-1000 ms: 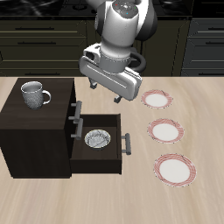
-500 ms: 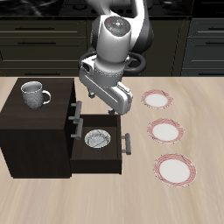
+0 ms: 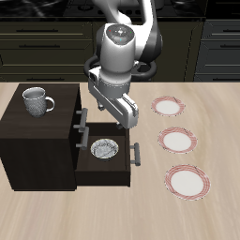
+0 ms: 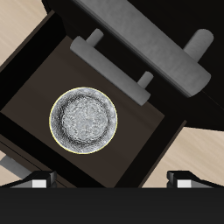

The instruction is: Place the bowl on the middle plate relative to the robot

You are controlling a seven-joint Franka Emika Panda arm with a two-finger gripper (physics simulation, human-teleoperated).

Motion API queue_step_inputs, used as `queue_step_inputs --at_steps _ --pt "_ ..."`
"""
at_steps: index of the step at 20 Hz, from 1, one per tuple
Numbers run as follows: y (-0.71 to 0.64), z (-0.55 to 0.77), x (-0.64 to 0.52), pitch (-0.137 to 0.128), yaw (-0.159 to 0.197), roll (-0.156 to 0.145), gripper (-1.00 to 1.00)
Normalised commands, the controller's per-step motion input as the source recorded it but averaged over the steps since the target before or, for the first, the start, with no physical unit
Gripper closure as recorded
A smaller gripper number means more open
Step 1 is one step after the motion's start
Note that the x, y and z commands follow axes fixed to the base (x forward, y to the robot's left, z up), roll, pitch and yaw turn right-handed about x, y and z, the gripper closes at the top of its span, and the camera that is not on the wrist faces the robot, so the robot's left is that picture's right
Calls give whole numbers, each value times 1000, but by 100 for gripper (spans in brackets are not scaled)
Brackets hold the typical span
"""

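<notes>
the small round white-grey speckled bowl (image 4: pixel 83 120) sits in the open drawer (image 3: pixel 105 165) of the dark wooden cabinet (image 3: pixel 37 150). the tool (image 3: pixel 111 120) hangs above it, fingers spread, holding nothing. the middle red-rimmed white plate (image 3: pixel 177 141) lies on the worktop (image 3: pixel 216 112), well apart from the bowl.

bowl (image 4: pixel 83 120): grey, dark speckles (inside) | middle plate (image 3: pixel 177 141): white, red-striped rim

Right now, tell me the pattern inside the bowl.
Dark grey speckling inside the bowl, pale rim; clearest in the wrist view.
</notes>
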Motion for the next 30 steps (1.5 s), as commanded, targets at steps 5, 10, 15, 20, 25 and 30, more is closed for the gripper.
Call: queue_step_inputs --at_steps 5,10,15,20,25,30 --pt "-30 -153 -46 -41 -85 30 -100" --pt "7 -207 16 -10 -45 15 -100" --pt "-79 -165 81 -38 -75 15 -100" --pt "-100 -30 16 -61 -65 8 -100" --pt "-83 -173 42 10 -48 -7 -100" --pt "82 -373 11 17 -25 16 -100"
